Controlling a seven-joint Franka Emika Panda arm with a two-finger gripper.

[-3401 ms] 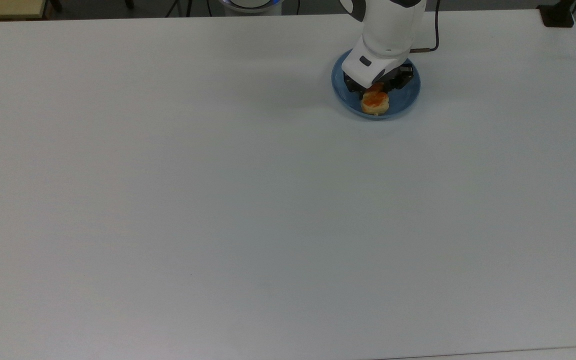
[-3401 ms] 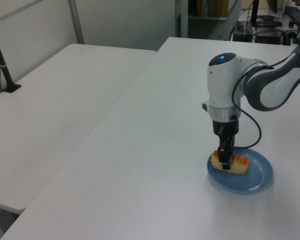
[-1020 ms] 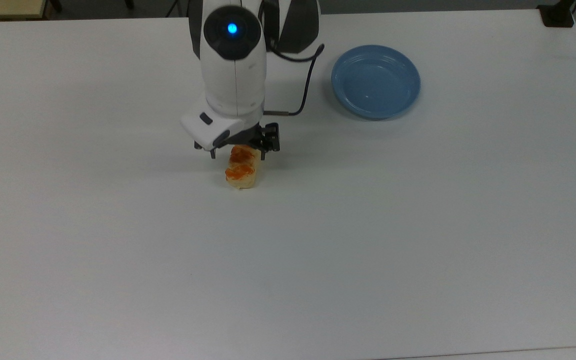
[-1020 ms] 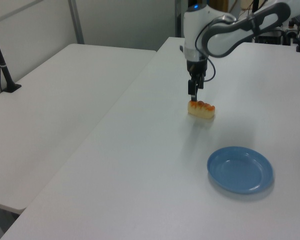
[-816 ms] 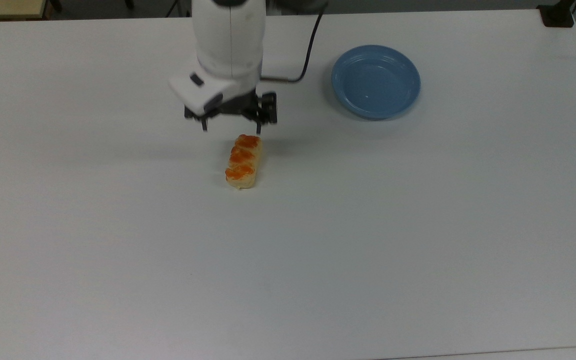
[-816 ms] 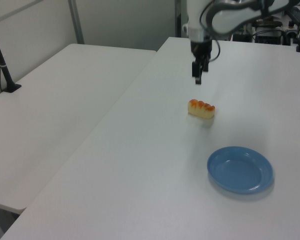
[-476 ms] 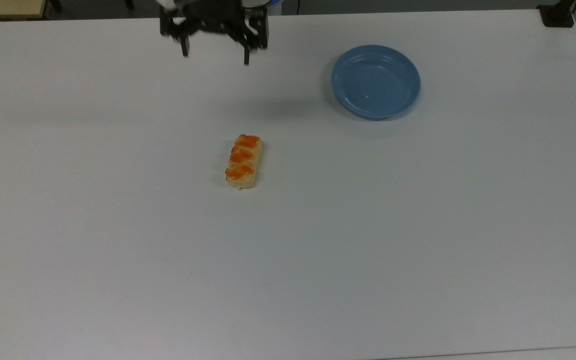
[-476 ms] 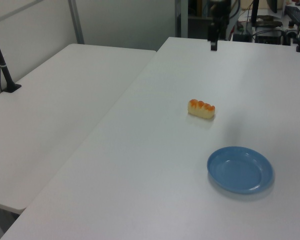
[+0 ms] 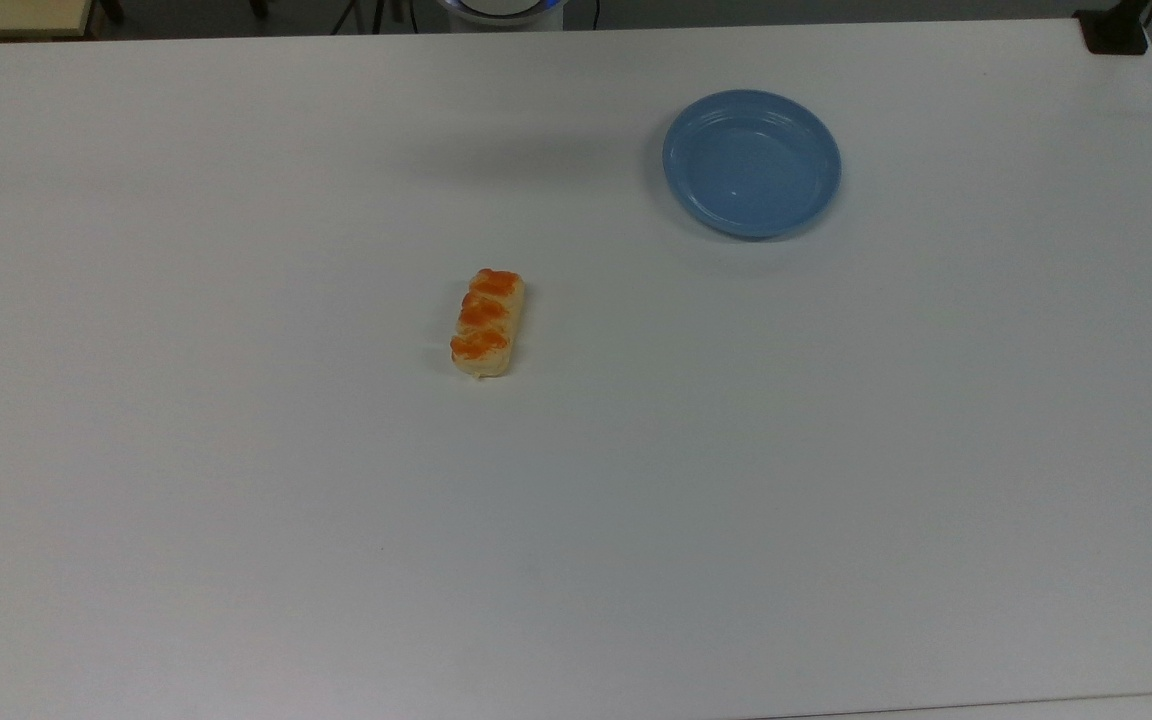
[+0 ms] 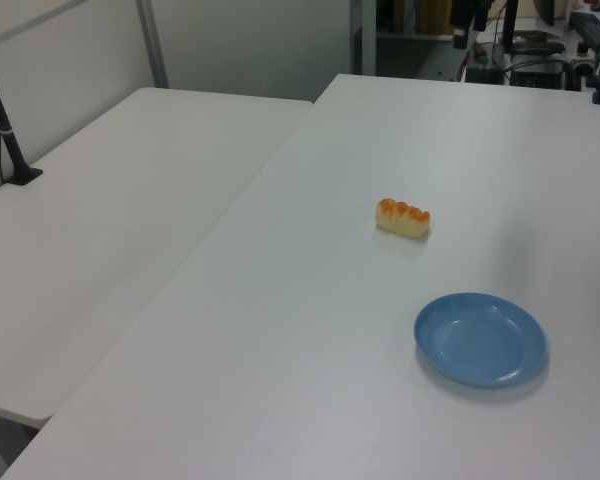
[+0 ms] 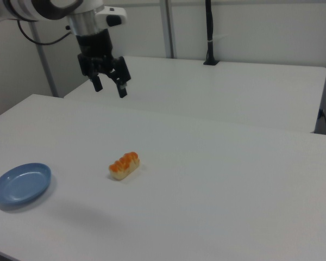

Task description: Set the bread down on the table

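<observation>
Pale-tan roll with three orange bumps (image 9: 484,322) sits on the plain white surface (image 9: 636,480); the black two-finger gripper (image 11: 110,87) hangs above, fingers (image 11: 122,90) spread, empty.

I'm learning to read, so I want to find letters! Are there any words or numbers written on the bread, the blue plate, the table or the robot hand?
None: there are no words, numbers or signs to read.
The small pale-tan bread roll with three orange bumps: no writing.
The round blue plate: plain.
The big white table: plain.
The black two-finger gripper, open above the table: no label to be seen.
</observation>
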